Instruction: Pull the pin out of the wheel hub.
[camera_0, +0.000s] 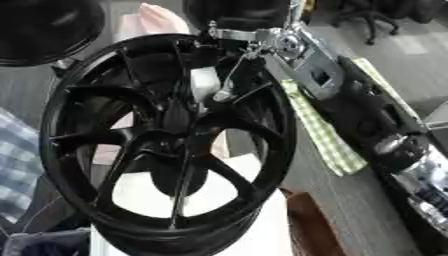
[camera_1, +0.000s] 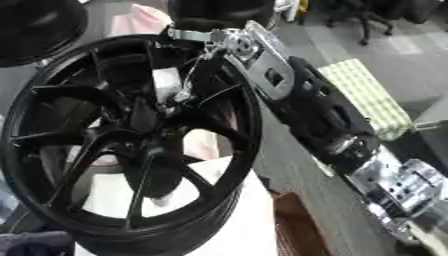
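Note:
A large black wheel rim (camera_0: 92, 90) with several curved spokes lies nearly flat and fills the middle of both views. Its hub (camera_0: 175, 122) is dark and I cannot make out a pin in it. A small white piece (camera_0: 204, 82) shows between the upper spokes, and a thin silver rod (camera_0: 238, 70) runs down beside it. My right arm (camera_1: 328, 120) comes up from the lower right. Its silver wrist (camera_0: 306, 60) leads to my silver right hand (camera_0: 241, 20), which is at the rim's top edge above the white piece. My left hand is out of sight.
A second black wheel (camera_0: 44, 30) sits at the top left. A pinkish shape (camera_0: 157, 17) shows behind the rim's top. A green checked cloth (camera_0: 328, 130) shows against the grey floor, right of the rim. A white surface (camera_0: 254, 235) and a brown block (camera_0: 306, 225) are below.

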